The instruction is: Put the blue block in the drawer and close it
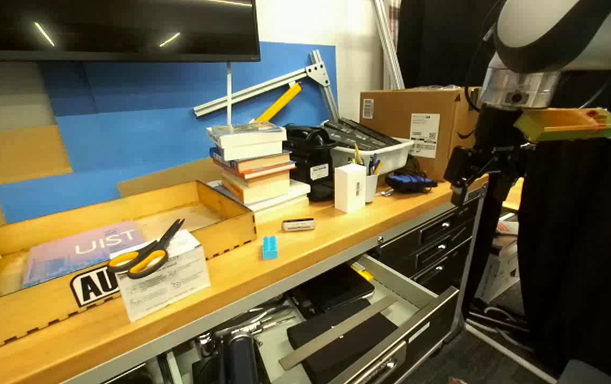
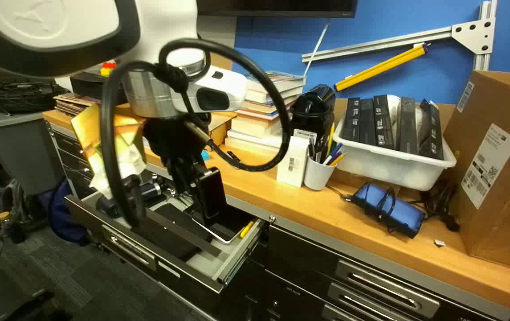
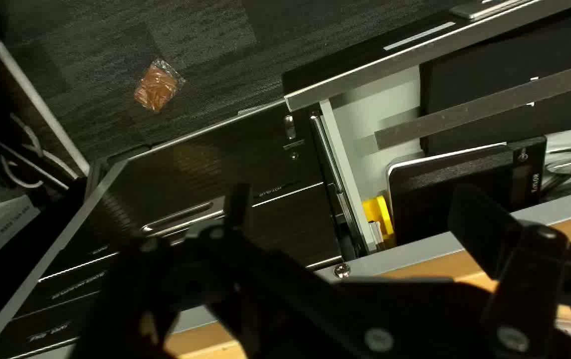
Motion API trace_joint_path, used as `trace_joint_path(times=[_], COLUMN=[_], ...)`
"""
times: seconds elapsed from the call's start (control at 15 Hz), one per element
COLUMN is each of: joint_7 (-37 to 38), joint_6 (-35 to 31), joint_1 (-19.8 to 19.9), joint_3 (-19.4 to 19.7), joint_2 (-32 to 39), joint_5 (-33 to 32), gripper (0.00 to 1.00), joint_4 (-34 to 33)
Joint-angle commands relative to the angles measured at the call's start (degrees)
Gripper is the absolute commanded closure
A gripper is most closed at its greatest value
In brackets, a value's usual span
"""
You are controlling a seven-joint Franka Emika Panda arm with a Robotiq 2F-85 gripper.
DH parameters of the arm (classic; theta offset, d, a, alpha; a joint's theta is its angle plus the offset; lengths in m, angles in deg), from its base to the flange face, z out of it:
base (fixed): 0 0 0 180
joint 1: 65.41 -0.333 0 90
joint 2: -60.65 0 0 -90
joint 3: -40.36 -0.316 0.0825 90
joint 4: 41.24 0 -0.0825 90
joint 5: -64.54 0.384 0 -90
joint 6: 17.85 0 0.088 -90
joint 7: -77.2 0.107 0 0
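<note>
The small light-blue block [image 1: 269,247] lies on the wooden bench top near its front edge, between the wooden box and the bench's books. In an exterior view only a bit of the block [image 2: 205,155] shows past the arm. It is out of the wrist view. The wide drawer [image 1: 436,325] is pulled open below the bench top; its front also shows in the wrist view [image 3: 365,75]. My gripper [image 1: 465,186] is well away from the block, above the bench's front edge. In the wrist view the gripper [image 3: 355,214] has its fingers wide apart with nothing between them.
The drawer holds black flat items, a metal bar [image 1: 342,333], a yellow tool [image 3: 377,214] and other tools. Scissors [image 1: 148,258] rest on a white carton by the wooden box [image 1: 225,213]. A book stack [image 1: 257,165], white box [image 1: 350,186], pen cup [image 2: 319,174] and cardboard box [image 1: 417,128] stand behind.
</note>
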Motion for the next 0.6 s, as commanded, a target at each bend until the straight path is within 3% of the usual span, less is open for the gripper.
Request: trace_joint_path(times=[0.0,0.33,0.53], joint_7=[-0.21,-0.21,9.5], joint_6=[0.1,0.11,-5.16], joint_1=[0.42,0.42,1.41], joint_3=[-0.42,-0.42,-5.97], joint_2=[0.02,-0.06,2.97], joint_5=[0.28,0.28,-2.97], gripper=[0.0,0.0,0.0], joint_4=[-0.14,-0.21,-1.71])
